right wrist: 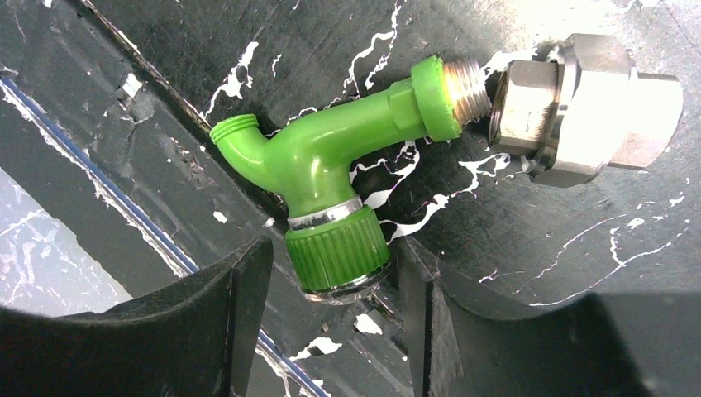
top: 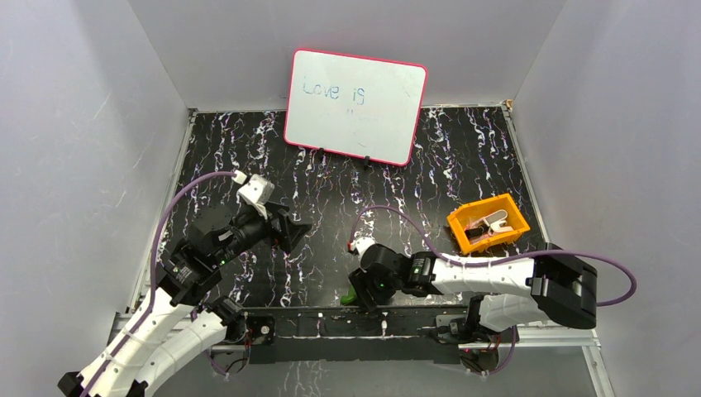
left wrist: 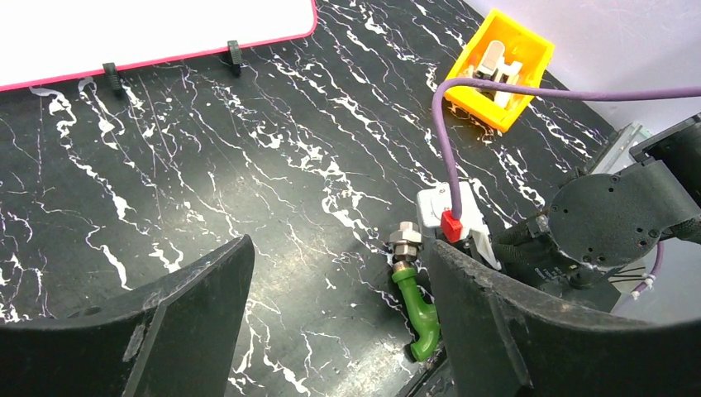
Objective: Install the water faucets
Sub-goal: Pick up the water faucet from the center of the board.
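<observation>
Green plastic makes up the body of the water faucet (right wrist: 331, 157), which lies flat on the black, white-veined table (top: 397, 190), close to the near edge and in front of the right arm's base. Its side spout points toward that edge. Its threaded metal end points away, toward the middle of the table. A silver hex fitting (right wrist: 579, 107) sits at the threaded end, tilted slightly off the faucet's axis. Whether the threads are engaged or only touching cannot be told.

Right tool (right wrist: 335, 265): low over the faucet, with its two fingers spread on either side of the green ribbed knob collar, which carries a chrome band. A thin gap shows between each finger and the collar, so no pinch is evident. The faucet rests on the table.

Left tool (left wrist: 339, 331): fingers spread wide with nothing between them. It hangs above the table left of centre, well apart from the faucet and facing it.

Other items noted:
- An orange tray (top: 488, 223) sits on the right side of the table, holds pale metal pieces and is well apart from the faucet.
- A pink-framed whiteboard (top: 355, 106) stands at the far edge, with "Love is" handwritten on it.
- A purple cable (left wrist: 446, 141) loops up from the right wrist.
</observation>
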Controlling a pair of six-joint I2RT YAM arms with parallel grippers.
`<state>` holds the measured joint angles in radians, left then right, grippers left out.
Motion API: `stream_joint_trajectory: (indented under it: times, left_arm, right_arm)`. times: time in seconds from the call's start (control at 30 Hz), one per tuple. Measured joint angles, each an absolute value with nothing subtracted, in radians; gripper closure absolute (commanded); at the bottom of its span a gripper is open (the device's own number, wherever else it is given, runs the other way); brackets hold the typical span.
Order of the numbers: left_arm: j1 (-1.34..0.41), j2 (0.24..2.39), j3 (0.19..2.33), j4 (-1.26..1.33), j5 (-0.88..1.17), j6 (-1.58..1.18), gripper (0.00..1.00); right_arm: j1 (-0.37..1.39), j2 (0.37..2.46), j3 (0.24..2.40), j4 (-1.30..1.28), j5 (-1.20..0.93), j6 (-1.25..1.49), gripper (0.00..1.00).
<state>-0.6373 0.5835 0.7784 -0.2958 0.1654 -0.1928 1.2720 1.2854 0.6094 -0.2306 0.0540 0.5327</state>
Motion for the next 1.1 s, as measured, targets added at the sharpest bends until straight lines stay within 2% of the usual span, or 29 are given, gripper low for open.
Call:
stream_joint_trajectory:
  times: [0.07, 0.3, 0.53, 0.67, 0.8, 0.93, 1.1]
  left_arm:
    - [-0.637, 0.582, 0.778, -0.296, 0.165, -0.19, 0.24]
    - [-0.637, 0.58, 0.774, -0.3, 0.165, -0.171, 0.23]
    - [-0.637, 0.554, 0.759, -0.303, 0.189, -0.106, 0.08]
    - [-0.637, 0.527, 0.759, -0.303, 0.236, -0.028, 0.04]
    - [-0.637, 0.516, 0.759, -0.304, 0.338, 0.081, 0.04]
    - [-0.637, 0.516, 0.759, -0.311, 0.435, 0.204, 0.06]
    - [-0.637, 0.537, 0.762, -0.323, 0.498, 0.339, 0.08]
  right_arm:
    - [1.272, 1.29, 0.609, -0.23, 0.056, 0.535, 0.41]
    - [1.275, 1.303, 0.608, -0.218, 0.057, 0.547, 0.65]
    - [1.277, 1.272, 0.617, -0.245, 0.071, 0.558, 0.9]
    - [1.276, 1.22, 0.719, -0.342, 0.091, 0.561, 1.0]
    - [1.236, 1.183, 0.884, -0.427, 0.093, 0.564, 1.0]
    - [1.08, 1.177, 1.015, -0.501, 0.009, 0.567, 1.0]
    - [0.915, 1.179, 1.069, -0.591, -0.113, 0.573, 1.0]
